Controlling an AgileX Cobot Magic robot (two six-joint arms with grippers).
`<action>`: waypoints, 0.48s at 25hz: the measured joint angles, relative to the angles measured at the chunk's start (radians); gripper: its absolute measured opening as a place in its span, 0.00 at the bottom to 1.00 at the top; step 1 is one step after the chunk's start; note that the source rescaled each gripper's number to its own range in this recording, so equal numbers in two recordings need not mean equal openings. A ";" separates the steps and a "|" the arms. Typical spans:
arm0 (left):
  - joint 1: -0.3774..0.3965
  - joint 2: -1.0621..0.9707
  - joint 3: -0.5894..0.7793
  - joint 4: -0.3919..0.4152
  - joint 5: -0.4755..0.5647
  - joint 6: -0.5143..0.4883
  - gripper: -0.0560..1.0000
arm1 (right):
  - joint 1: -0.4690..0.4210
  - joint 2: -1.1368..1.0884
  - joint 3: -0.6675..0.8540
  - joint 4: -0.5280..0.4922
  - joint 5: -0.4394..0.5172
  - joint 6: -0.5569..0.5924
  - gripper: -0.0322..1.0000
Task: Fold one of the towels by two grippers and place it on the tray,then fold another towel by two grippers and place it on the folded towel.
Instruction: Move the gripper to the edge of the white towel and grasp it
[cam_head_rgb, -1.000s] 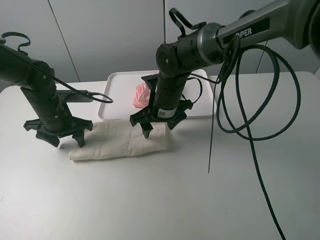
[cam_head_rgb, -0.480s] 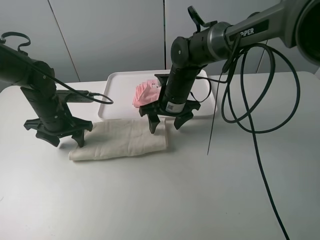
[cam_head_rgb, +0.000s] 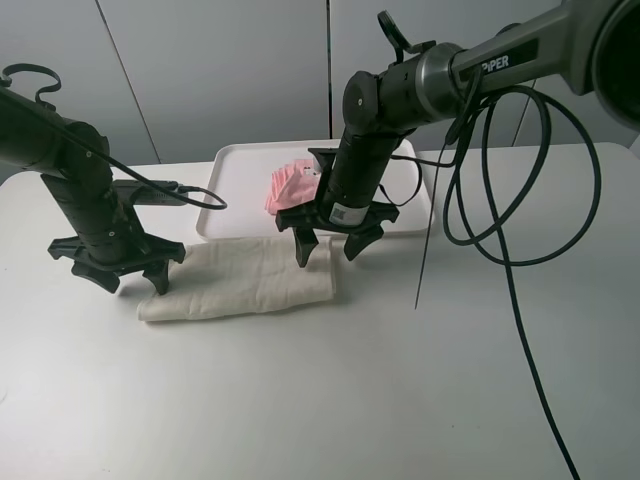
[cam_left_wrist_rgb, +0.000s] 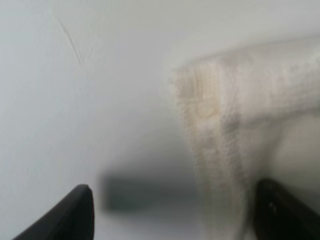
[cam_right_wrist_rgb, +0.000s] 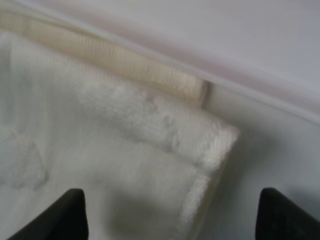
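A cream towel (cam_head_rgb: 245, 279), folded into a long strip, lies on the white table in front of the white tray (cam_head_rgb: 235, 165). A folded pink towel (cam_head_rgb: 287, 186) lies on the tray. My left gripper (cam_head_rgb: 128, 279) is open, straddling the strip's left end (cam_left_wrist_rgb: 220, 130), one black fingertip (cam_left_wrist_rgb: 80, 210) on the bare table. My right gripper (cam_head_rgb: 330, 252) is open, low over the strip's right end (cam_right_wrist_rgb: 150, 125), next to the tray's front rim (cam_right_wrist_rgb: 240, 95). Neither gripper holds anything.
A thin dark rod (cam_head_rgb: 428, 210) and looping black cables (cam_head_rgb: 520, 180) hang from the right arm, right of the tray. The table's back edge (cam_head_rgb: 8, 180) lies behind the left arm.
My right gripper has moved only slightly, over the cream towel's right end beside the tray. The left gripper and both towels have stayed put.
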 joint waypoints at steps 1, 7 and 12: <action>0.000 0.000 0.000 0.000 0.000 0.000 0.86 | 0.000 0.000 0.000 -0.003 -0.002 0.002 0.74; 0.000 0.000 0.000 0.000 0.000 0.000 0.86 | 0.004 0.025 -0.004 -0.011 0.007 0.009 0.74; 0.000 0.000 0.000 0.000 0.000 0.002 0.86 | 0.013 0.033 -0.011 -0.011 0.012 0.009 0.74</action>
